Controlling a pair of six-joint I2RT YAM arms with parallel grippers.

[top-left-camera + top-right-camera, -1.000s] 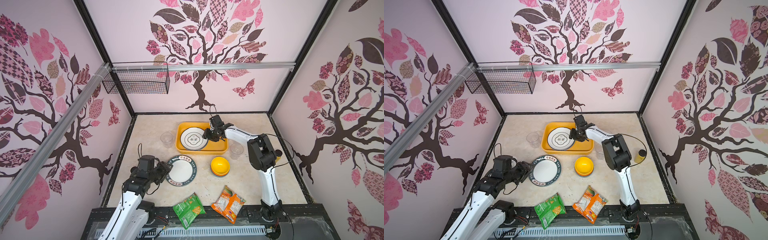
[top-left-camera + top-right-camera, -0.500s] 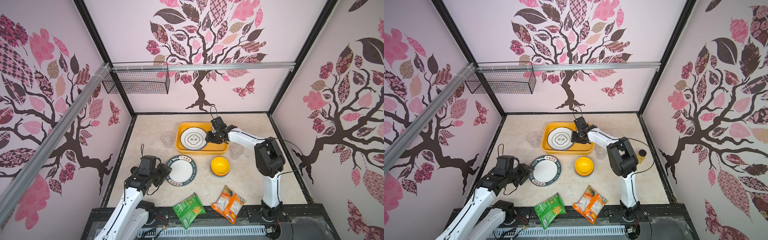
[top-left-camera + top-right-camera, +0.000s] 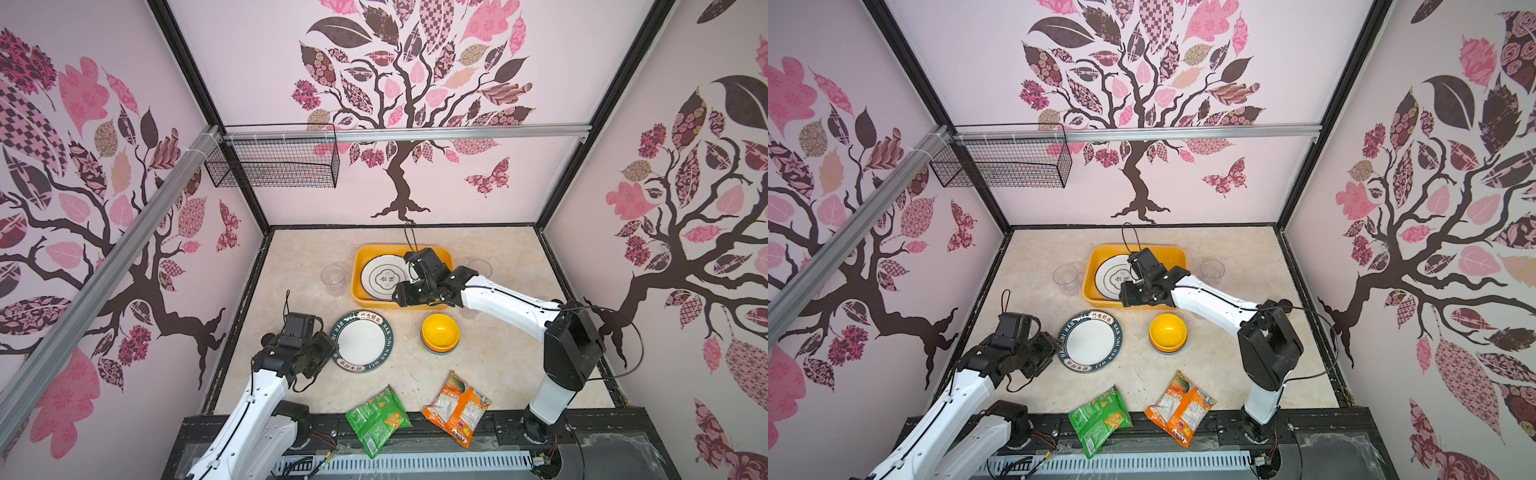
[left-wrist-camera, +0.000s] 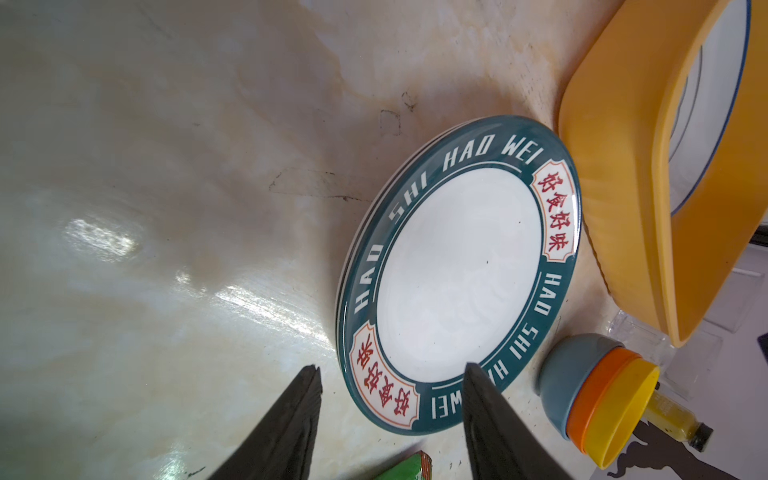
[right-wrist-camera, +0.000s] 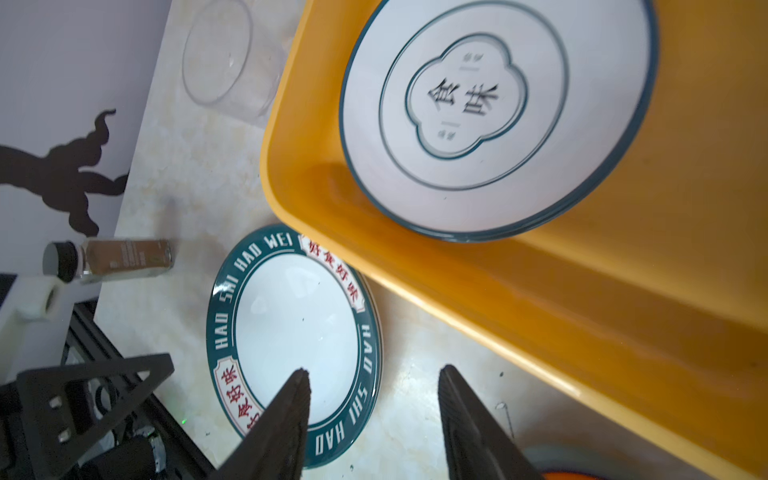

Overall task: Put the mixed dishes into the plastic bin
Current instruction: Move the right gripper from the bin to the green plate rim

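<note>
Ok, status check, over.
Left gripper open at rim of loose plate. Right gripper open, empty, at the bin. One plate inside. Nothing blocking.

Top views: the whole scene is seen from high at the front, facing down and back.
Left wrist: the teal-rimmed plate (image 4: 457,270) is viewed closely, low.
Right wrist: the plastic bin (image 5: 540,311) is viewed closely from above.
Shared: both are shown in every view.

Bin (image 3: 382,249): yellow-orange. Bin plate (image 3: 384,277): white, thin teal rings, dark characters inside a lobed teal outline. Table plate (image 3: 362,341): white centre, dark teal rim, white lettering, red characters on white panels. Bowl stack (image 3: 440,332): yellow over orange over grey-blue. Table (image 3: 498,365): beige marble.
</note>
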